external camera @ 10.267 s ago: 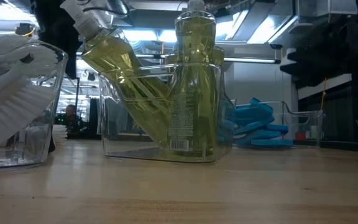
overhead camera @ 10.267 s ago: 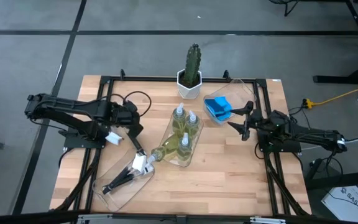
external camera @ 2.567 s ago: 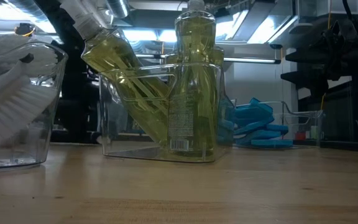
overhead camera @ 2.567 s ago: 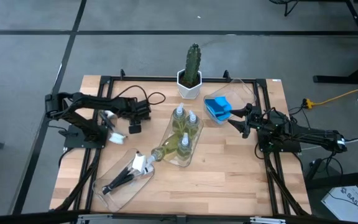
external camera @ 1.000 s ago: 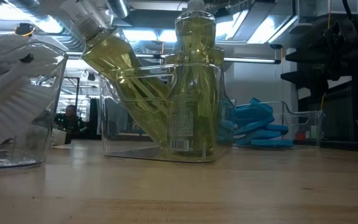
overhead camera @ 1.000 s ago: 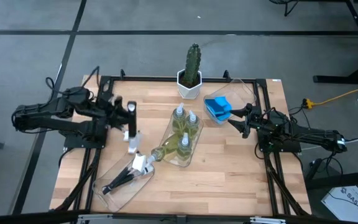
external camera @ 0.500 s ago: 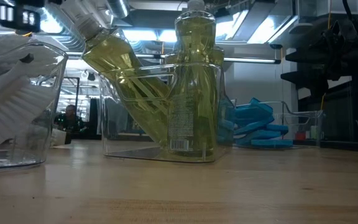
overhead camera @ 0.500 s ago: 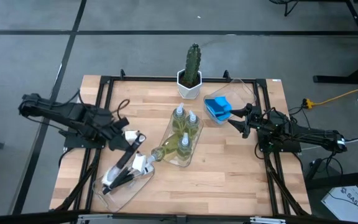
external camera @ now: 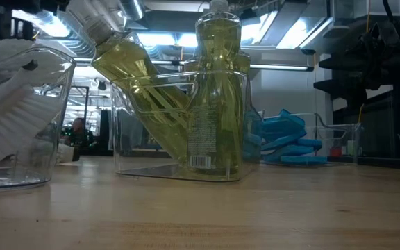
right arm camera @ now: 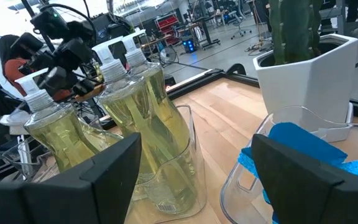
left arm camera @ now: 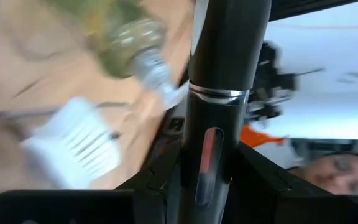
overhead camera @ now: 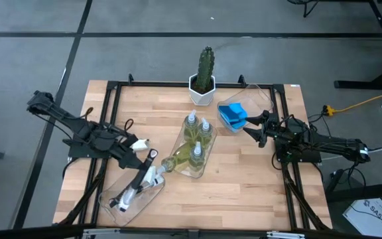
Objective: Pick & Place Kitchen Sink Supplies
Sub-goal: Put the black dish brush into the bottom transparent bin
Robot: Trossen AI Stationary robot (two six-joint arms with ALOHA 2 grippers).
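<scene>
L arm stretched inward, fingers (overhead camera: 146, 157) clamped on brush handle (left arm camera: 225, 93), R arm parked, fingers (overhead camera: 257, 127) apart

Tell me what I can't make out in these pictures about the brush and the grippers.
- Brush in the left gripper: left wrist view shows only its black handle; its head is cut off by the picture's edge.
- Whether that brush touches the brush tray: high view, too small.
- Right gripper: low view, lost in dark shapes at the side.
- Sponges: low view, count unclear behind tray walls.

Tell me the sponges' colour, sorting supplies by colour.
Bright blue sponges; the right wrist view shows them best.
</scene>
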